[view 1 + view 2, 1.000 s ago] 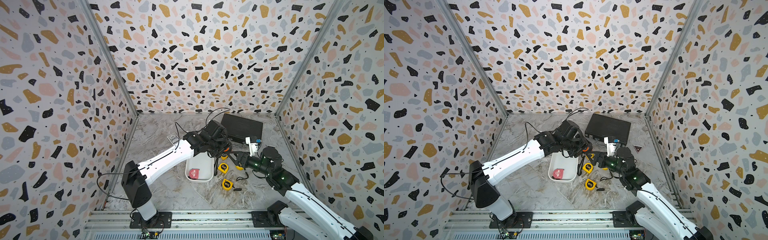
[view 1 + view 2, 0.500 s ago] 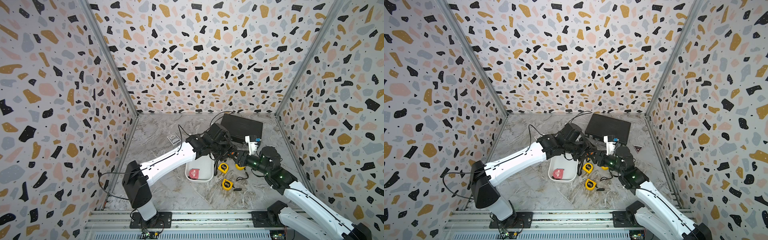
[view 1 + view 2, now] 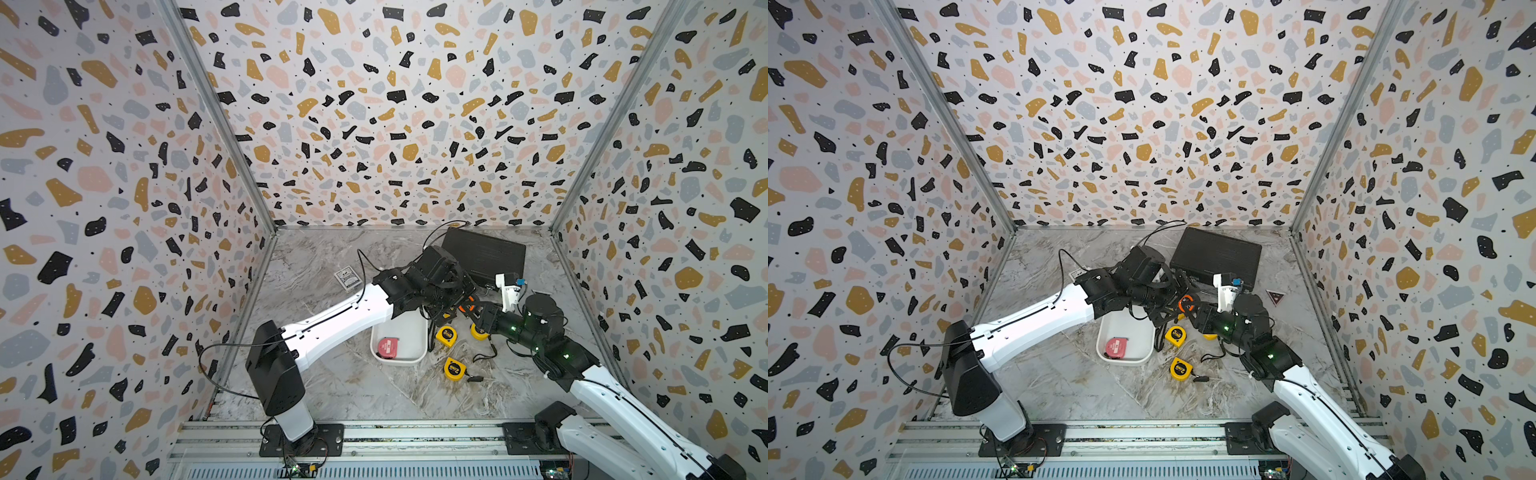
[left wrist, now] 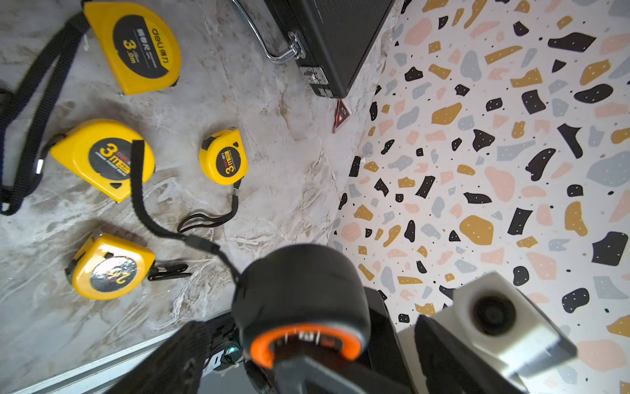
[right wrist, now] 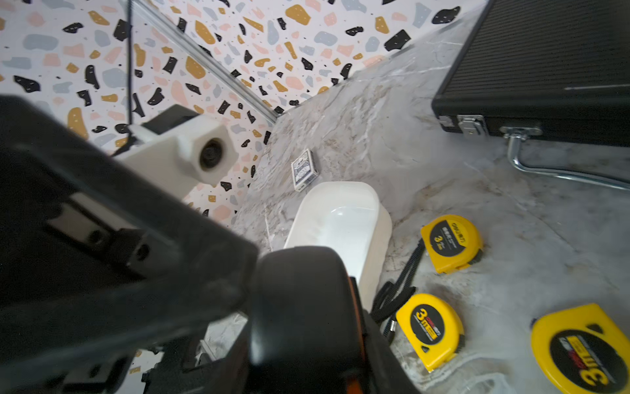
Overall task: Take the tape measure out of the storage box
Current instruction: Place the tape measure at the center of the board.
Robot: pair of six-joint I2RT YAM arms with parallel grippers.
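Left wrist view shows the black tape measure (image 4: 300, 293) in the air, now passed over: left gripper (image 3: 1173, 306) has let go and stands wide, right gripper (image 3: 1196, 309) clamps it. It is outside the storage box (image 3: 409, 332); a red tape measure (image 3: 387, 347) remains inside

Three terrazzo-patterned walls (image 3: 395, 104) enclose a grey marbled floor (image 3: 353, 395), seemingly under even, diffuse light.
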